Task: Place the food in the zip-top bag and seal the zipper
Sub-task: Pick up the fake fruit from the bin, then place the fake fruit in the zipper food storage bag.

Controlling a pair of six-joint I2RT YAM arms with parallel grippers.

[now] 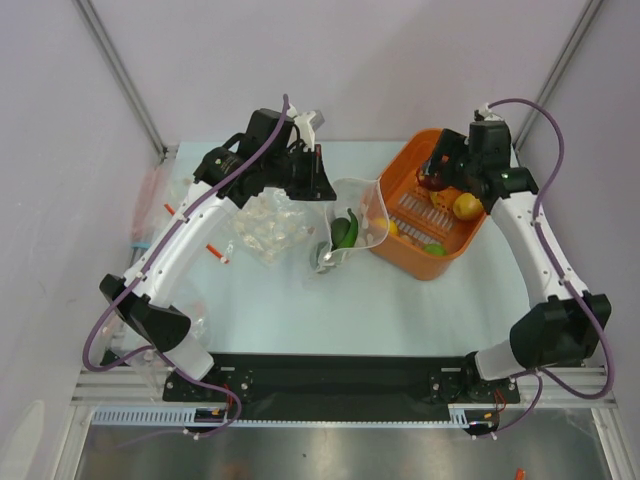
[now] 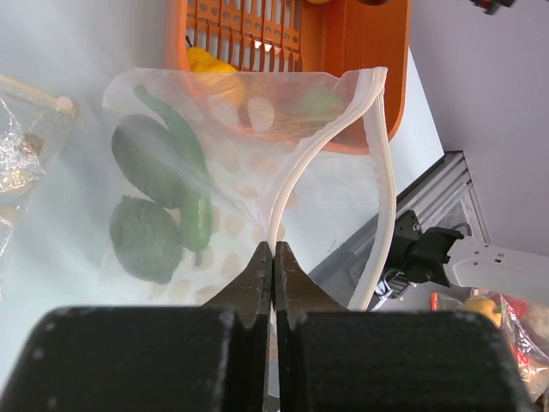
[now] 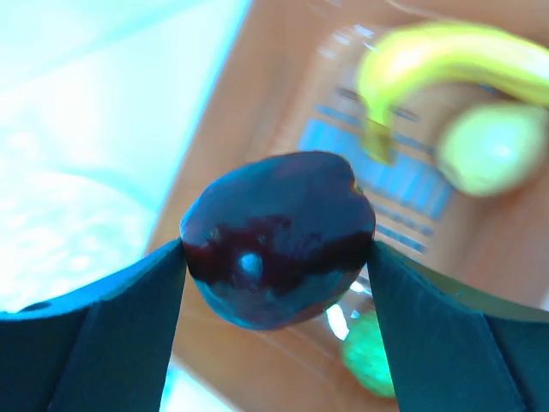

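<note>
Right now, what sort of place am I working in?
Probably a lab test cell, not a kitchen: bare walls, aluminium frame rails, and toy food in a basket on a table.

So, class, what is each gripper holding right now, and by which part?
The left gripper pinches the dotted bag at its mouth edge; the right gripper clamps the dark red apple by its opposite sides.

The banana [image 3: 446, 64] and lime [image 3: 371, 365] blur behind the apple [image 3: 279, 240]; the basket [image 2: 364, 51] is cropped above.

Dark red apple [image 3: 279, 236] tight between both jaws; blurred banana [image 3: 446, 60] and orange basket [image 3: 257, 103] behind.
</note>
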